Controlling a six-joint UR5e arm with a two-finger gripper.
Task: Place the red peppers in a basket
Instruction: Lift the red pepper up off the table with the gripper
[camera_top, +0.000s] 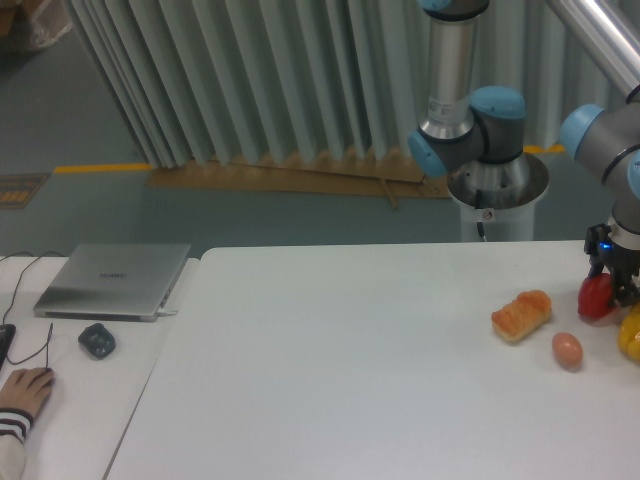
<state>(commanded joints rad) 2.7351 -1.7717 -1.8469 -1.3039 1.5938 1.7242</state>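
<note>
Right table edge: gripper (612, 288), partly cut off by the frame, dark fingers at the glossy red pepper (596, 298), its right side hidden; yellow pepper (630, 335) cropped, just beside it; smooth brownish egg (567, 349) and crusty bread roll (521, 315) nearby on the matte white table (350, 370).

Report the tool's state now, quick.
Tool: at the red pepper by the table's right edge; whether it is open or clamped on the pepper cannot be told.
</note>
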